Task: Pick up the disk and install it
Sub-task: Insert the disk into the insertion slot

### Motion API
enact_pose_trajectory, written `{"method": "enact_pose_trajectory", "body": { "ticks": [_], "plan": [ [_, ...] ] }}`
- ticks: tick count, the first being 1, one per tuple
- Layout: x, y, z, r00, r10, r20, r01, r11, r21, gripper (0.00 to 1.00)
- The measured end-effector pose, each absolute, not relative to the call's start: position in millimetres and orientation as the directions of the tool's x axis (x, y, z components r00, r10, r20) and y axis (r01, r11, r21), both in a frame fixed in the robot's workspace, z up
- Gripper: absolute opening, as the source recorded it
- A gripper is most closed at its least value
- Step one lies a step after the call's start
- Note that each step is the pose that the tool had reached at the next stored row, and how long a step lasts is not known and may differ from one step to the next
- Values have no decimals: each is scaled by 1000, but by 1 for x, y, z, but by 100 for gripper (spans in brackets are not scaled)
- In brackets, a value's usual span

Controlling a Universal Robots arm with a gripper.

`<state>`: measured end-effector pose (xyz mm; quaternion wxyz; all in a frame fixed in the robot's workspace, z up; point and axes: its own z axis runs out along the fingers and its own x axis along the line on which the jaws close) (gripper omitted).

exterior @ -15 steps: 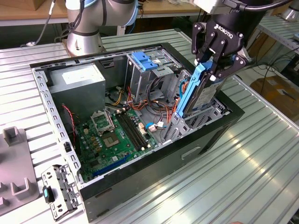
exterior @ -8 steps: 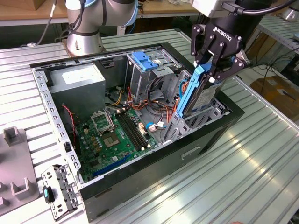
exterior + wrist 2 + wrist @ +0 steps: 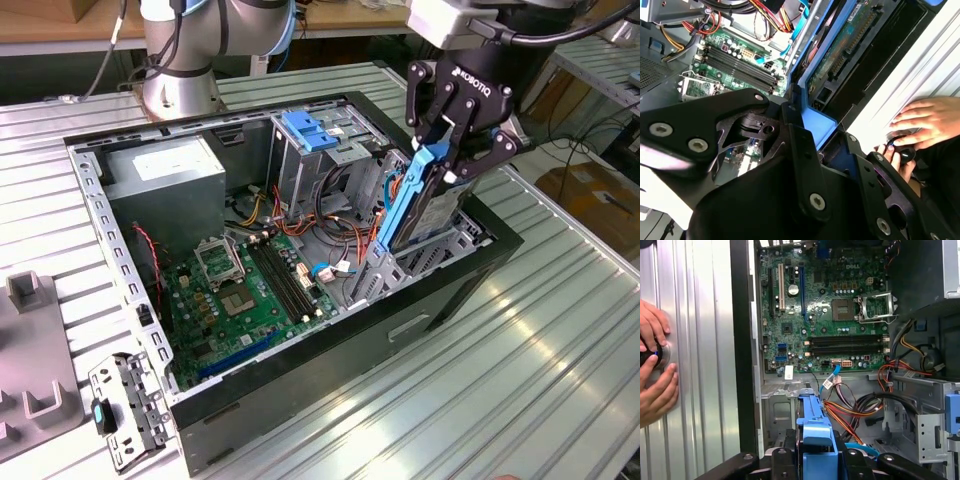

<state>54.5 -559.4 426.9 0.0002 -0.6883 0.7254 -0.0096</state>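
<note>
Gripper [image 3: 448, 155] clamped on the upper end of the disk [image 3: 410, 200], pinching its blue frame so that the lower end is left free to enter. The disk hangs on edge, tilted, with its lower end at the mouth of the bay [image 3: 440, 255] in the corner of the case [image 3: 330, 365] at the exterior view's right; edge-on carriage likely suits the narrow slot. A person's hands [image 3: 652, 365] rest on the table [image 3: 560, 330] beside the case, well apart from the disk

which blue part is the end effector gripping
The blue plastic carrier frame on the flat metal hard drive, clamped by the end effector; the blue plastic handle atop the metal cage is untouched.
</note>
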Motion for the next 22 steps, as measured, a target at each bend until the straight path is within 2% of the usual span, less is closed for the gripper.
{"method": "enact_pose_trajectory", "body": {
  "ticks": [22],
  "plan": [
    [55, -560, 397, -53, -999, 13, -999, 52, -14, 37]
  ]
}}
